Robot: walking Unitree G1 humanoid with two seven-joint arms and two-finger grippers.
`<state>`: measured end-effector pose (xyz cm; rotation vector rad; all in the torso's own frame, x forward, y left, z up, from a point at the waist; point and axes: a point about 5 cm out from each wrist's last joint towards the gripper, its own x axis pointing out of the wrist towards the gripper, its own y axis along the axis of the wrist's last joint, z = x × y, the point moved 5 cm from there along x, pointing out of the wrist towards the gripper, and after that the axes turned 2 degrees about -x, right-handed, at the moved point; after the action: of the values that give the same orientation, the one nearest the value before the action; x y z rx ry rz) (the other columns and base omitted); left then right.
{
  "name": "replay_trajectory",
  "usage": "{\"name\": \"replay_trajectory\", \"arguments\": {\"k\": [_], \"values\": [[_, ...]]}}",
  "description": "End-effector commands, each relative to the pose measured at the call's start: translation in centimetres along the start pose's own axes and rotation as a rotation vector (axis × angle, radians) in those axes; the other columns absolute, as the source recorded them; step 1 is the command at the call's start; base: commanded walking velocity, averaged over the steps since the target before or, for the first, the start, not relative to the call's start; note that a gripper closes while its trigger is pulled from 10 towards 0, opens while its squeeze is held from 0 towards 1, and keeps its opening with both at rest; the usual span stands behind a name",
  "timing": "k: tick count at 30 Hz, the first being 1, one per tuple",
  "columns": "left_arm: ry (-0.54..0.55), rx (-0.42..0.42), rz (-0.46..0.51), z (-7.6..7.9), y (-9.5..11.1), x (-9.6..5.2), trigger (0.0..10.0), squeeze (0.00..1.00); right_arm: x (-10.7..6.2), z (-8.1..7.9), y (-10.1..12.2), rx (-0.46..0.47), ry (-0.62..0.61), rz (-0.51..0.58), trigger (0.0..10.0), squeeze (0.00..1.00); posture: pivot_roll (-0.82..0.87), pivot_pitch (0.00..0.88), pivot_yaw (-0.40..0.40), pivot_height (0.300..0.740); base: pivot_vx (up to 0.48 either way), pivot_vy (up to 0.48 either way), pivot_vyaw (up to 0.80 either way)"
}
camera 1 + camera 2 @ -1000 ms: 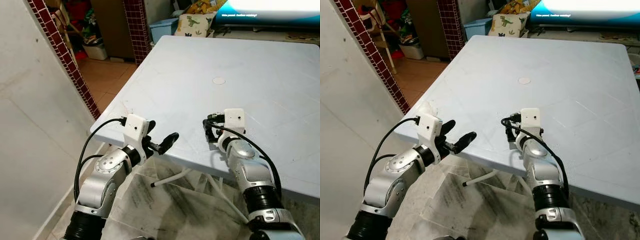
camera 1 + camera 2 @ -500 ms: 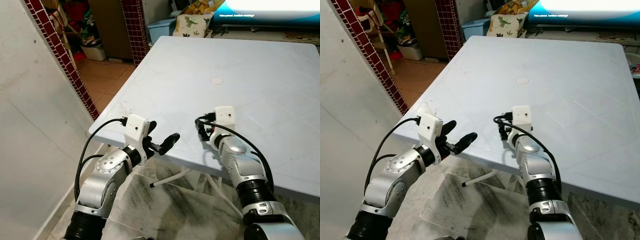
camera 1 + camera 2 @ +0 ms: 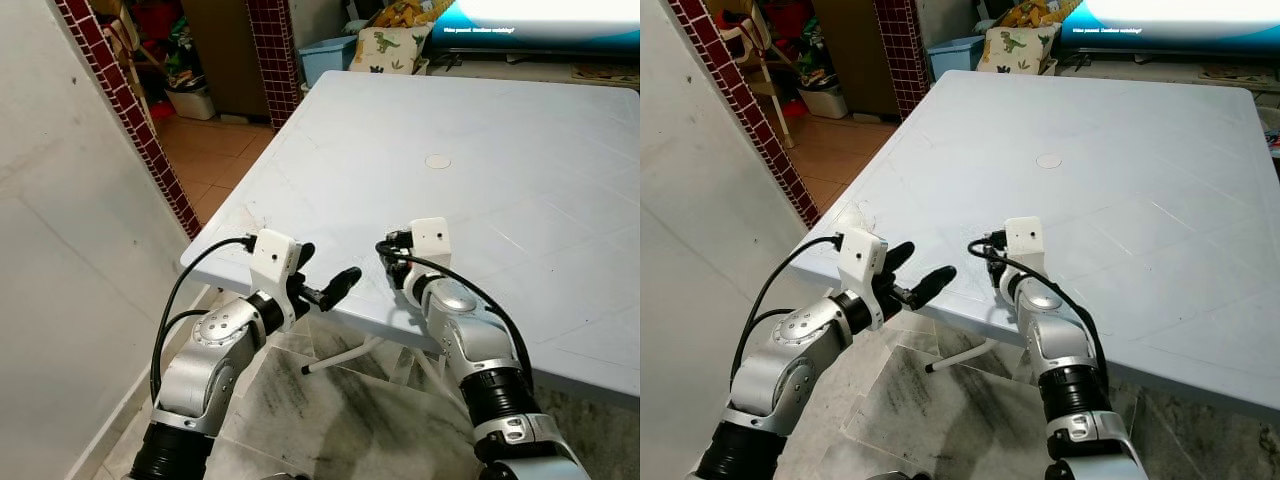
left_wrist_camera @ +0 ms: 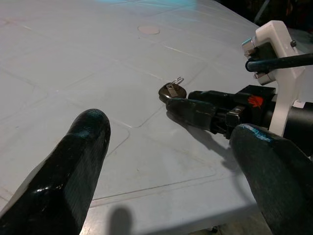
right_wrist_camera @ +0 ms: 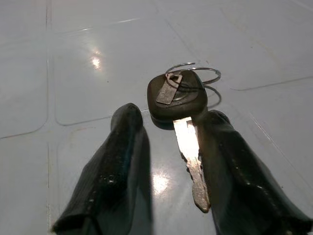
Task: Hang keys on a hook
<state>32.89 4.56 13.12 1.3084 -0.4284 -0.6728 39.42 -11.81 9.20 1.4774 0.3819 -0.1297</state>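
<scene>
We see a key (image 5: 182, 110) lying flat on the smooth, pale plastic table (image 3: 500, 130), near its front edge: a rounded dark head, a worn metal blade, a thin wire ring (image 5: 194, 73) at the top. Our right gripper (image 5: 168, 127) rests low over it, its matte black fingers (image 5: 117, 161) spread either side of the blade, not clamped. Our left gripper (image 3: 325, 280) hovers just off the table edge, its blunt rounded fingers (image 4: 73, 161) parted and holding nothing

Silver arms (image 3: 215, 350), white wrist blocks (image 3: 272, 255) (black cables), black fingers (image 4: 73, 171).
</scene>
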Motion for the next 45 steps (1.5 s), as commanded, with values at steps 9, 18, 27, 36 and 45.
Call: {"name": "replay_trajectory", "arguments": {"k": [9,18,27,36,45], "values": [[-0.002,0.008,0.005,-0.1,0.4,0.0,10.0,0.0,-0.1,-0.4,-1.0,-0.013,-0.001,-0.041,0.0,0.0,0.02,0.05,0.147,0.74,0.0,0.0,0.0],[-0.003,0.008,0.007,0.0,0.4,0.0,10.0,0.0,-0.1,0.0,-0.9,-0.025,-0.013,-0.037,0.0,0.0,0.02,0.05,0.146,0.74,0.0,0.0,0.0],[-0.001,0.003,0.009,0.0,0.4,0.1,10.0,0.0,-0.2,0.2,-0.8,-0.041,-0.013,-0.033,0.0,0.0,0.02,0.051,0.143,0.74,0.0,0.0,0.0],[0.003,0.004,0.012,-0.2,0.5,0.1,10.0,0.0,-0.8,0.6,0.0,-0.253,0.08,0.001,0.0,0.0,0.01,0.049,0.14,0.74,0.0,0.0,0.0],[-0.003,0.005,0.013,-0.2,0.5,0.3,10.0,0.0,-2.3,3.6,2.2,-0.887,0.162,0.018,0.0,0.0,-0.01,0.037,0.147,0.74,0.0,0.0,0.0]]}}
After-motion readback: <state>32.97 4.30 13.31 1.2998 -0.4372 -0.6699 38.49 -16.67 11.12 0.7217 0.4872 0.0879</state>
